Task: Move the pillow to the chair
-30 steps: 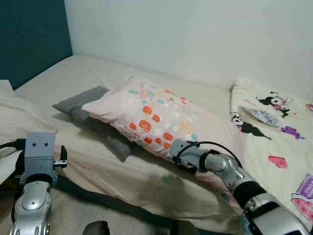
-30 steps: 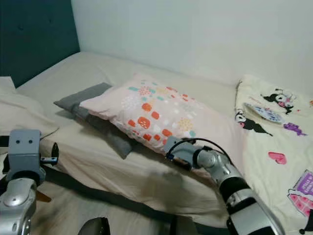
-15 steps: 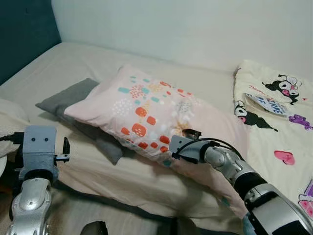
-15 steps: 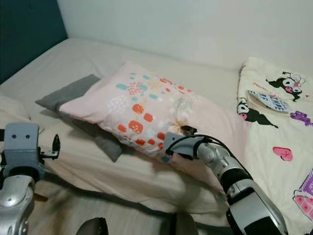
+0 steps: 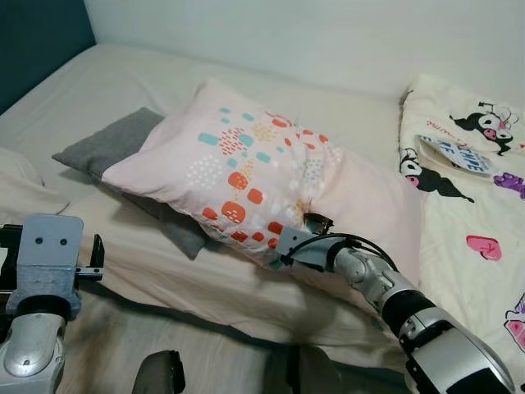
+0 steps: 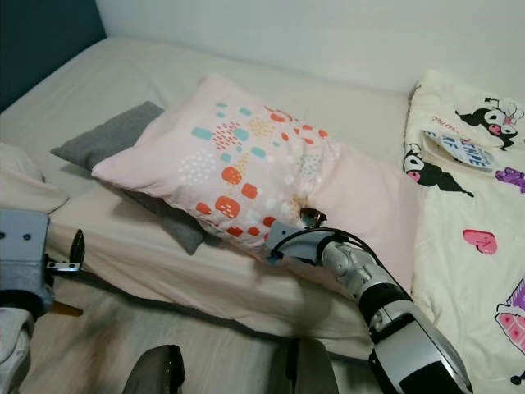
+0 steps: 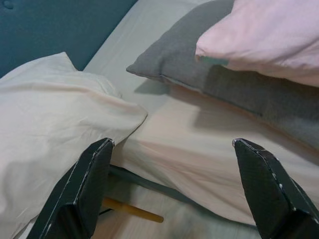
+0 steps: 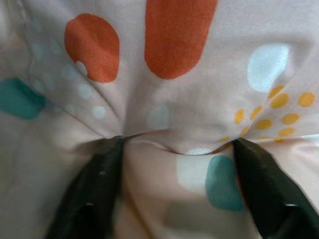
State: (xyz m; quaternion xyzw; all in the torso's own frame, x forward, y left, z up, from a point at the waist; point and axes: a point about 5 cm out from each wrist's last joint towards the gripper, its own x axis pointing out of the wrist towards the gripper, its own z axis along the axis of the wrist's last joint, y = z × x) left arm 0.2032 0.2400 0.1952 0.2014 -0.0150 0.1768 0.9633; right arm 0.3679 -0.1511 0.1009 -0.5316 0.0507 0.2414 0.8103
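Pressing into the pink spotted cloth pillow (image 5: 246,172) mid-frame, right hand (image 5: 305,234) still open (fabric bunched); grip and lift clear of grey cushion (image 5: 115,152); left hand (image 7: 174,194) spread wide.

Both eye views look down on the bed (image 5: 205,279); right wrist view presses against the pillow (image 8: 169,99).

Both arms were silver metal built of rounded cylindrical segments. The right arm (image 5: 414,316) carried black bands at its joints and a thin black cable looping over the wrist. The left arm (image 5: 33,345) ended in a boxy grey wrist block with two small dark screw holes. Each pincer had long, black, flat-sided fingers (image 7: 82,191).
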